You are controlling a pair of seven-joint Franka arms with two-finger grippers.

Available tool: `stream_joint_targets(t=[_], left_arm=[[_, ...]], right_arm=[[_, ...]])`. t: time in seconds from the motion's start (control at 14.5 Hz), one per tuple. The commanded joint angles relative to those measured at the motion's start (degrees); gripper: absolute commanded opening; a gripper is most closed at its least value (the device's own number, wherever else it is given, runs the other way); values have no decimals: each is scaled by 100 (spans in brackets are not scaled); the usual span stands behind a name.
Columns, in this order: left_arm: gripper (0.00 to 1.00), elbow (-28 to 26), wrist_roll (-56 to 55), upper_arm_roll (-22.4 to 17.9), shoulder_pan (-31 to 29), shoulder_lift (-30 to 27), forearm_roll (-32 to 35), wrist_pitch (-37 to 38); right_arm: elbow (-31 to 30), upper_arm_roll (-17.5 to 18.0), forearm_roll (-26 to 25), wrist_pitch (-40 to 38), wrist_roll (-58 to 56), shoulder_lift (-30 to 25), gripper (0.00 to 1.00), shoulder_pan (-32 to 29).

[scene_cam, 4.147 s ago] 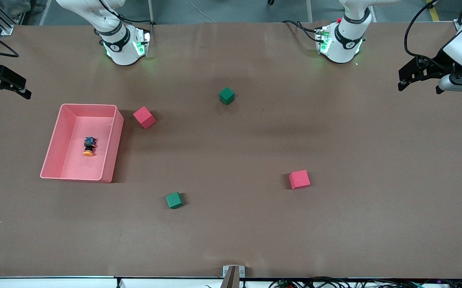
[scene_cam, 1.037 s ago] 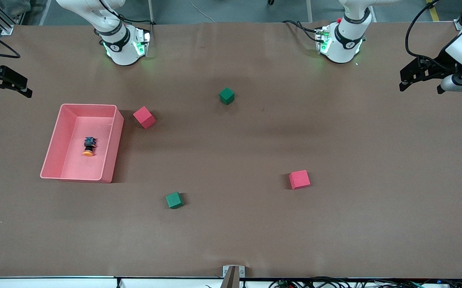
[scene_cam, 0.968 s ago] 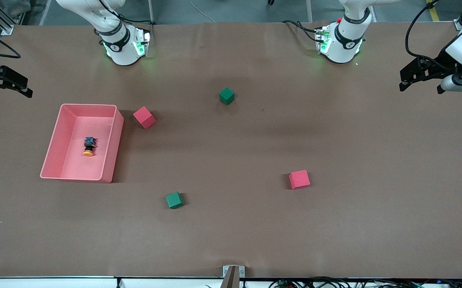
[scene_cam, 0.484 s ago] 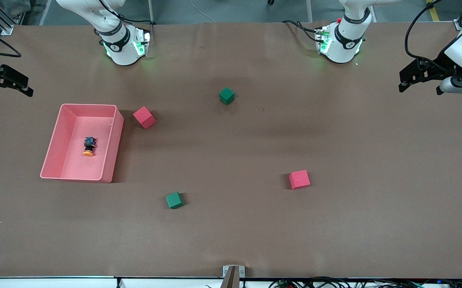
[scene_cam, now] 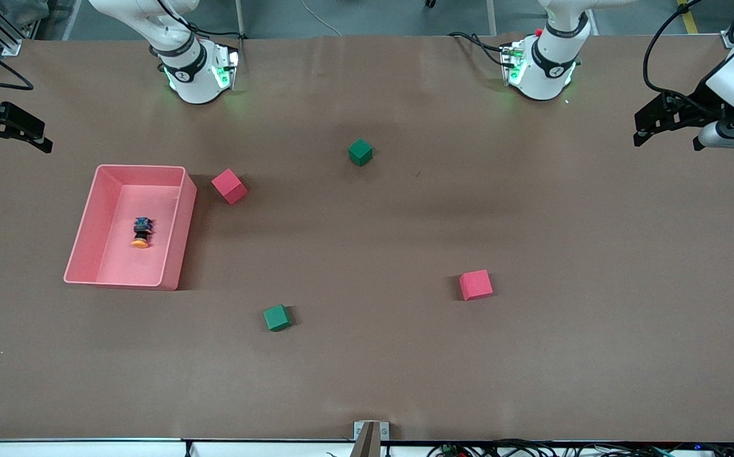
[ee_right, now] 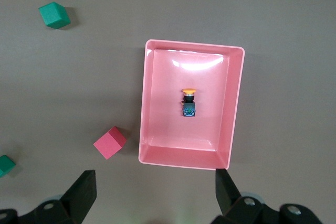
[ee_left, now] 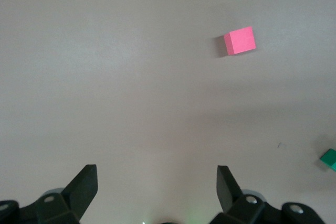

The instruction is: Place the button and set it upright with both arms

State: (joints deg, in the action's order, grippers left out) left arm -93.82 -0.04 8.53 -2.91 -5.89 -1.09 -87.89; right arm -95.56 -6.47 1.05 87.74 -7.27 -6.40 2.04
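Note:
The button (scene_cam: 141,232) lies on its side in the pink bin (scene_cam: 180,209), its orange cap toward the front camera and its black-and-blue body away from it. It also shows in the right wrist view (ee_right: 188,103). My right gripper (scene_cam: 18,150) is open and empty, up in the air over the table edge at the right arm's end, apart from the bin; its fingers (ee_right: 84,190) show wide apart. My left gripper (scene_cam: 667,143) is open and empty over the table's left-arm end; its fingers (ee_left: 84,187) frame bare table.
A red cube (scene_cam: 228,186) sits beside the bin. A green cube (scene_cam: 360,152) is mid-table near the bases. A second green cube (scene_cam: 276,317) and a second red cube (scene_cam: 475,284) lie nearer the front camera.
Both grippers have only drifted slightly at their ends of the table. The button, bin and cubes have not moved.

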Motion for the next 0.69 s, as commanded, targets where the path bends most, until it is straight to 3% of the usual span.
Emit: stream_joint_targets(t=[0.0, 0.21, 0.62], left_arm=[[100, 48, -57, 8, -7, 17, -32, -9], [100, 48, -57, 8, -7, 8, -41, 0], [100, 56, -66, 8, 1, 8, -58, -9]], right_arm=[[-191, -39, -88, 68, 50, -177, 100, 69], [-452, -39, -96, 313, 42, -116, 100, 34], [-2349, -47, -211, 2209, 42, -98, 100, -107]])
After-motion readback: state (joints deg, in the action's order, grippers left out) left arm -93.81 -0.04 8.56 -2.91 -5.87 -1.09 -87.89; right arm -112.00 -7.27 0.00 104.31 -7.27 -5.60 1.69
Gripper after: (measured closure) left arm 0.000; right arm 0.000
